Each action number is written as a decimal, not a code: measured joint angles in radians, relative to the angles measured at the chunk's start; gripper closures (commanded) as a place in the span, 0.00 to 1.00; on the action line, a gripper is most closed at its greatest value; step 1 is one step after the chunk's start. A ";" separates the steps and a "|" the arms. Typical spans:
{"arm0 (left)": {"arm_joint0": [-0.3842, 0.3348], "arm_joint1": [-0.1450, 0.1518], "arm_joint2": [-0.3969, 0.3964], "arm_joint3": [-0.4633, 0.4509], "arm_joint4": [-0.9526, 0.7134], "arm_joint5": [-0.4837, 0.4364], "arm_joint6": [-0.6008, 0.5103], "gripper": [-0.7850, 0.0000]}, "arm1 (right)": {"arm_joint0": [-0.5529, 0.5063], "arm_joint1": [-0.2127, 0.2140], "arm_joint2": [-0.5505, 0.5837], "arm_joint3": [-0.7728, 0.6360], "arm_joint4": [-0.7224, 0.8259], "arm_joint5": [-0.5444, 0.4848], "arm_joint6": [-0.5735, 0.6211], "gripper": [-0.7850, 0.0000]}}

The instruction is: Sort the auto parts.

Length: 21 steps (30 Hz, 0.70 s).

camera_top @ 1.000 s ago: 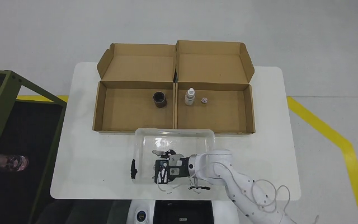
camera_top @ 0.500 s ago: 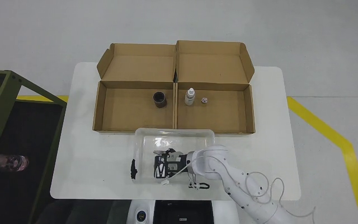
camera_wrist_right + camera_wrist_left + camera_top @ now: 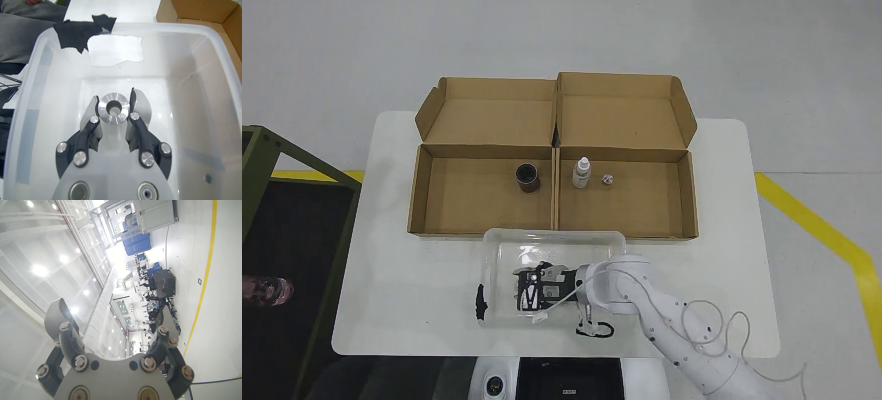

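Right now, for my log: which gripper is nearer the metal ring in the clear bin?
Right. The right gripper grips the metal ring in the clear bin; the left gripper points out across the hall.

You've got white table (image 3: pixel 412 290) on pale grey floor (image 3: pixel 342 50). Yellow line (image 3: pixel 832 235) on floor right of table, top view. Green frame (image 3: pixel 282 155) + dark mat (image 3: pixel 292 260) opp. side. Left wrist view: your hall w/ bright ceiling lights (image 3: pixel 39 269), blue cabinets (image 3: pixel 137 242), benches far off.

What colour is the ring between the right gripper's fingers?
The metal ring is shiny silver, best seen in the right wrist view.
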 measured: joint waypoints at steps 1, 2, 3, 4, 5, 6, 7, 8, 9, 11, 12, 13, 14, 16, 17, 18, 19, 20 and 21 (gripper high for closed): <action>0.000 0.000 0.000 0.000 0.000 0.000 0.000 0.00 | 0.000 0.001 0.006 -0.004 0.008 -0.001 -0.005 1.00; 0.000 0.000 0.000 0.000 0.000 0.000 0.000 0.00 | 0.000 0.003 0.015 -0.011 0.020 -0.005 -0.011 1.00; 0.000 0.000 0.000 0.000 0.000 0.000 0.000 0.00 | -0.001 0.005 0.023 -0.017 0.028 -0.006 -0.016 1.00; 0.000 0.000 0.000 0.000 0.000 0.000 0.000 0.00 | -0.002 0.006 0.030 -0.026 0.036 -0.006 -0.021 1.00; 0.000 0.000 0.000 0.000 0.000 0.000 0.000 0.00 | -0.005 0.009 0.039 -0.038 0.048 -0.009 -0.028 1.00; 0.000 0.000 0.000 0.000 0.000 0.000 0.000 0.00 | -0.008 0.010 0.045 -0.049 0.057 -0.011 -0.033 1.00; 0.000 0.000 0.000 0.000 0.000 0.000 0.000 0.00 | -0.011 0.012 0.051 -0.060 0.068 -0.014 -0.038 1.00; 0.000 0.000 0.000 0.000 0.000 0.000 0.000 0.00 | -0.015 0.014 0.058 -0.074 0.084 -0.020 -0.043 1.00; 0.000 0.000 0.000 0.000 0.000 0.000 0.000 0.00 | -0.018 0.016 0.065 -0.084 0.095 -0.024 -0.047 1.00; 0.000 0.000 0.000 0.000 0.000 0.000 0.000 0.00 | -0.024 0.020 0.078 -0.106 0.120 -0.034 -0.055 1.00; 0.000 0.000 0.000 0.000 0.000 0.000 0.000 0.00 | -0.025 0.021 0.085 -0.113 0.130 -0.039 -0.060 1.00; 0.000 0.000 0.000 0.000 0.000 0.000 0.000 0.00 | -0.027 0.023 0.091 -0.119 0.142 -0.043 -0.065 1.00; 0.000 0.000 0.000 0.000 0.000 0.000 0.000 0.00 | -0.027 0.025 0.101 -0.126 0.157 -0.048 -0.076 1.00; 0.000 0.000 0.000 0.000 0.000 0.000 0.000 0.00 | -0.030 0.028 0.118 -0.130 0.186 -0.056 -0.098 1.00; 0.000 0.000 0.000 0.000 0.000 0.000 0.000 0.00 | -0.030 0.030 0.132 -0.132 0.212 -0.061 -0.114 1.00; 0.000 0.000 0.000 0.000 0.000 0.000 0.000 0.00 | -0.029 0.032 0.145 -0.136 0.230 -0.063 -0.125 1.00; 0.000 0.000 0.000 0.000 0.000 0.000 0.000 0.00 | -0.030 0.034 0.158 -0.141 0.247 -0.064 -0.135 1.00; 0.000 0.000 0.000 0.000 0.000 0.000 0.000 0.00 | -0.033 0.036 0.175 -0.149 0.267 -0.065 -0.146 1.00; 0.000 0.000 0.000 0.000 0.000 0.000 0.000 0.00 | -0.035 0.039 0.188 -0.156 0.281 -0.065 -0.153 1.00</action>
